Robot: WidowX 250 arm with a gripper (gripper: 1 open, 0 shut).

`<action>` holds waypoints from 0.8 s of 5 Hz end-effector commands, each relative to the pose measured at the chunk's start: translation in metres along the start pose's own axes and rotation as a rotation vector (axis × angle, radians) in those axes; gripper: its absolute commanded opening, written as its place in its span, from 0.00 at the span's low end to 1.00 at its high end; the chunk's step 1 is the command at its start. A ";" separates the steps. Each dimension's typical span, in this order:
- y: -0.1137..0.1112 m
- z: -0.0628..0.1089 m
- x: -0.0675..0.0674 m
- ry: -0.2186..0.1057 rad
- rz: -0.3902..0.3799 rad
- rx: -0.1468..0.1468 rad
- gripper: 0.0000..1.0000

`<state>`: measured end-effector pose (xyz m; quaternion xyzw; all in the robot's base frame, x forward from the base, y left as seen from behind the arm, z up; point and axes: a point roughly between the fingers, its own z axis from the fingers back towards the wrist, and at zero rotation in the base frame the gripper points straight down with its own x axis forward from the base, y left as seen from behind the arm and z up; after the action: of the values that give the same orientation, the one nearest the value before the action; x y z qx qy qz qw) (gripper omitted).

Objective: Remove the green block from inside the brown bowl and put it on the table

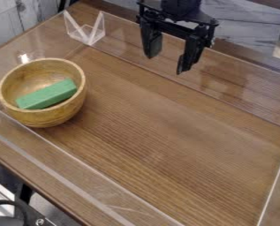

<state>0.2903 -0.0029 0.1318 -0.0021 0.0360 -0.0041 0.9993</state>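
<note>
- Table (166, 150): brown wood-grain top, glossy, with a low clear plastic rim along its near and side edges. A broad bare stretch lies in front of and to the right of the bowl, likely ample room to set the block down.
- Brown bowl (12, 104): round, light wood, thick rim, yellowish-tan inside. Stands upright at the left of the table, near its left edge. Judged rigid and fairly stable, though a sideways knock on the rim could slide it on the glossy top.
- Green block (47, 94): flat, elongated, bright green, matte faces. Lies inside the bowl, resting on the curved floor, long axis running diagonally from lower left to upper right, one end slightly raised. Judged light, stiff, not fragile, and matte enough not to slip. Best taken across its narrow width at mid-length, fingers coming straight down inside the rim; the curved floor may let it rock when touched.
- Clear stand (86, 28): small folded transparent piece at the far left edge, well apart from the bowl.
- Gripper (168, 53): black, pointing down, hanging above the far middle of the table, well apart from the bowl. Jaws stand wide apart, holding nothing.
</note>
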 end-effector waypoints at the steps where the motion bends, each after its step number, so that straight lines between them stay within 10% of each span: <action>1: 0.021 -0.003 -0.009 0.005 0.019 0.003 1.00; 2: 0.071 -0.028 -0.039 0.041 0.028 0.011 1.00; 4: 0.168 -0.036 -0.103 -0.076 -0.036 0.034 1.00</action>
<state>0.1808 0.1651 0.0897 -0.0037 0.0173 -0.0145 0.9997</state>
